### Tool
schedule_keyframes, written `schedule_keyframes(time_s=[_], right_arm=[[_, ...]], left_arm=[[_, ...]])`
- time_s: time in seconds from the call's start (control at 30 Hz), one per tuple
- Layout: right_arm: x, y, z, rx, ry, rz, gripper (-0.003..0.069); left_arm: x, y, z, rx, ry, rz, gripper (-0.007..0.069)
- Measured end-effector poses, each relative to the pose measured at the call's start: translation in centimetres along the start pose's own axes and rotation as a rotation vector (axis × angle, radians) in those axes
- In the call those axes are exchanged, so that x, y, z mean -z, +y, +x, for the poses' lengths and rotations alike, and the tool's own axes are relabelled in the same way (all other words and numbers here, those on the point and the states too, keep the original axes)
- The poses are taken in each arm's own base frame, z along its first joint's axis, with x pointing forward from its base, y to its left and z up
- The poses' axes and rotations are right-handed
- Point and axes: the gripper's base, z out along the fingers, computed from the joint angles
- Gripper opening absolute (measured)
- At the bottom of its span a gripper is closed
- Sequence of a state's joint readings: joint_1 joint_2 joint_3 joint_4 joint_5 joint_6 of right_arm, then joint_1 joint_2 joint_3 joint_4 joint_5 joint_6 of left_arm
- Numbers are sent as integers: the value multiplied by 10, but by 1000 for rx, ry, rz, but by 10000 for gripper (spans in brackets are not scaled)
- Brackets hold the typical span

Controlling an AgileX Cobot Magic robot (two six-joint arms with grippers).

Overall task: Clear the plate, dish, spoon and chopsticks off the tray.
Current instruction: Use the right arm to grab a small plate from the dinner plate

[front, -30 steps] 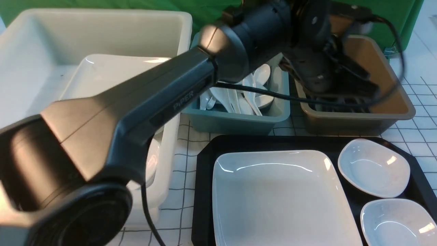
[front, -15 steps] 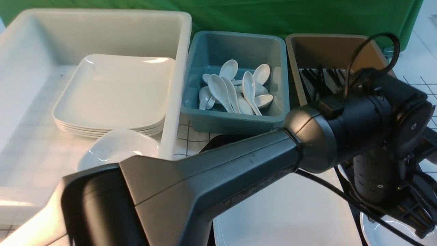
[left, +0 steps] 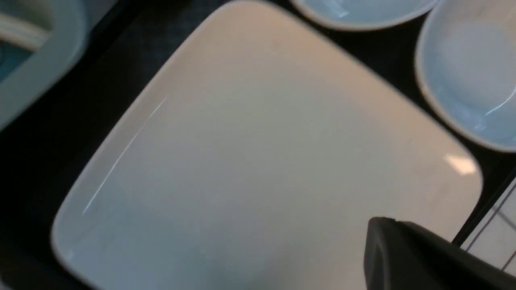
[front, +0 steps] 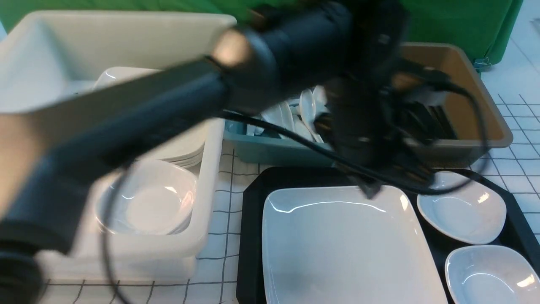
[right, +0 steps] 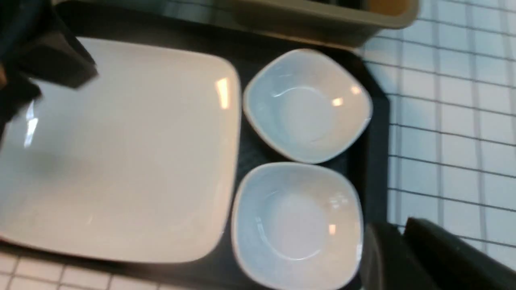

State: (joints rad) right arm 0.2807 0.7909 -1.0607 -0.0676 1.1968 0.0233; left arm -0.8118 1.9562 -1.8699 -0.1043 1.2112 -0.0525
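The white plate (front: pixel 346 249) lies on the left part of the black tray (front: pixel 249 236). Two small white dishes (front: pixel 462 209) (front: pixel 489 274) sit on the tray to its right. My left gripper (front: pixel 371 191), blurred by motion, hangs well above the plate. In the left wrist view its fingers (left: pixel 383 221) look pressed together and empty over the plate (left: pixel 258 153). My right gripper (right: pixel 403 225) is shut and empty, above the tray's right rim (right: pixel 375 133) beside the nearer dish (right: pixel 296 223). No spoon or chopsticks show on the tray.
A big white tub (front: pixel 211 139) at the left holds stacked plates and bowls. A blue tub (front: pixel 270 150) behind the tray holds several white spoons. A brown tub (front: pixel 485 139) at the back right holds black sticks. The tablecloth is white with a grid.
My left arm has swung from over the brown tub, down over the right-hand dishes, then back over the plate. Plate and dishes have not moved.
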Motion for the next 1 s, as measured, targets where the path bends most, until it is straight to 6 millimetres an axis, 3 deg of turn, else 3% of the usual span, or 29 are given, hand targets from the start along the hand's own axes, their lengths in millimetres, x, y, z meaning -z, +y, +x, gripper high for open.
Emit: schedule_keyframes(time_s=[0.07,0.17,0.3,0.4,0.47,0.57,0.73,1.0], right_arm=[[-11,3,-5,-7,39,-27,83],[-42,7,-14,-13,133,-51,83],[-102,18,-15,4,332,-84,99],[-130,29,-8,42,402,-98,144],[-152,38,7,88,487,-106,234],[-171,46,37,163,589,-117,374],[-187,59,68,243,567,-142,558],[-213,52,88,309,577,-15,585]], left_arm=[[16,14,21,33,-11,-17,6],[38,19,50,52,-67,-24,6],[63,19,101,84,-136,-23,6],[74,19,130,103,-181,-16,6],[83,18,148,110,-214,-3,6],[93,17,165,115,-252,13,6],[107,16,175,110,-312,19,6],[107,16,173,108,-335,16,6]])
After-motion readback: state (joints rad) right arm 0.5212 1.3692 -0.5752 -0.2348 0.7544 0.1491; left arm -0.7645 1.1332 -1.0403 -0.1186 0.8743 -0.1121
